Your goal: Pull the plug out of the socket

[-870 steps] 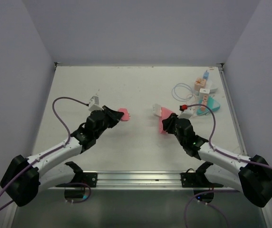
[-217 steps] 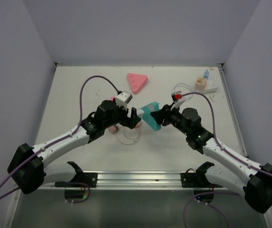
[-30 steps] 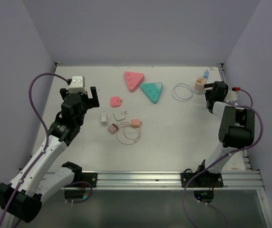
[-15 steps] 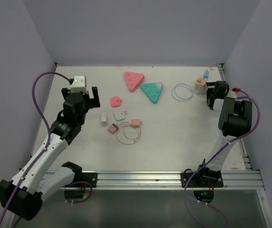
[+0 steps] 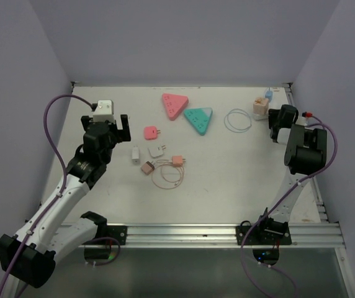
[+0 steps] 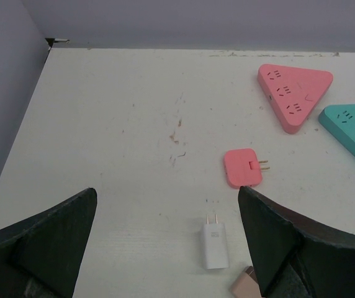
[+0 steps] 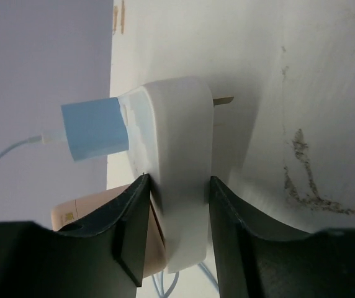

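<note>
A white socket (image 7: pixel 180 155) stands at the table's far right corner with a blue plug (image 7: pixel 94 127) stuck in it and a beige plug (image 7: pixel 87 214) beside that. In the top view the blue plug (image 5: pixel 268 95) and beige plug (image 5: pixel 260 107) show just left of my right gripper (image 5: pixel 275 118). The right gripper (image 7: pixel 179 217) is shut on the white socket, both fingers (image 7: pixel 131 230) pressed to its sides. My left gripper (image 5: pixel 106 124) hangs open at the left, above a loose white plug (image 6: pixel 215 238), holding nothing.
A pink triangular socket (image 5: pixel 174 105) and a teal one (image 5: pixel 199 119) lie at the back middle. A pink plug (image 5: pixel 151 131), several small plugs (image 5: pixel 156 151) and a thin cable loop (image 5: pixel 168 176) lie mid-table. A white cable coil (image 5: pixel 237 119) sits left of the right gripper. Walls close in on both sides.
The right gripper's jaws have gone from the teal socket to the white socket, and that arm moved well to the right. The left arm has risen and moved left, and its gripper has opened.
</note>
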Tool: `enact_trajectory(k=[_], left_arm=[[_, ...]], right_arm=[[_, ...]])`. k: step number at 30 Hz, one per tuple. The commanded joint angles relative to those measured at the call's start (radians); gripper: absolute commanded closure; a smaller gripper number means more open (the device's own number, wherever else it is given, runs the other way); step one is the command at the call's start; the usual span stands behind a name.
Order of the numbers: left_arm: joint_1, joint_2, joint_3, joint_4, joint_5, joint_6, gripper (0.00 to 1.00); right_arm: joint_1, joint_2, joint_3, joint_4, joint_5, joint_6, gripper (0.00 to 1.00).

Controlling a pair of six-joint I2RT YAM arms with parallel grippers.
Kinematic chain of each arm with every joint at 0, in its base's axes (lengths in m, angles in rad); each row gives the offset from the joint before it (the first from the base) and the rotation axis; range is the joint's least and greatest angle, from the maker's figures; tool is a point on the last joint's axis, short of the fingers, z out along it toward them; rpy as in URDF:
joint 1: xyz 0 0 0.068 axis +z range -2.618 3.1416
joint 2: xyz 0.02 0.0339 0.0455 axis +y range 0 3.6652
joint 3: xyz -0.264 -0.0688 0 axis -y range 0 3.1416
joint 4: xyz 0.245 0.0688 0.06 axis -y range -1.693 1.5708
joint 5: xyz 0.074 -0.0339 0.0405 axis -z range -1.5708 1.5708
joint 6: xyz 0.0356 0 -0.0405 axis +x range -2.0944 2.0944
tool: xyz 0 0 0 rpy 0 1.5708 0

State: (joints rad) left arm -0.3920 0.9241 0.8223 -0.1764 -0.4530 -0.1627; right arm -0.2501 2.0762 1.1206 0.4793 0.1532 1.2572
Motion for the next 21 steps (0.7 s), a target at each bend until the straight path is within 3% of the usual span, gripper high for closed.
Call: enact_trajectory(k=[1, 5, 8, 21], left_arm=[[0.008, -0.01, 0.0, 0.054, 0.0, 0.02, 0.0], [0.008, -0.018, 0.0, 0.055, 0.002, 0.019, 0.0], [0.008, -0.024, 0.0, 0.055, 0.004, 0.019, 0.0], [0.008, -0.045, -0.003, 0.057, 0.03, 0.006, 0.0]], right_arm=[[-0.006, -0.024, -0.008, 0.07, -0.015, -0.033, 0.7], [-0.008, -0.067, -0.054, 0.1, -0.032, -0.082, 0.9], [-0.009, -0.116, -0.087, 0.114, -0.055, -0.123, 0.99], [-0.006, -0.444, -0.235, -0.013, -0.21, -0.369, 1.0]])
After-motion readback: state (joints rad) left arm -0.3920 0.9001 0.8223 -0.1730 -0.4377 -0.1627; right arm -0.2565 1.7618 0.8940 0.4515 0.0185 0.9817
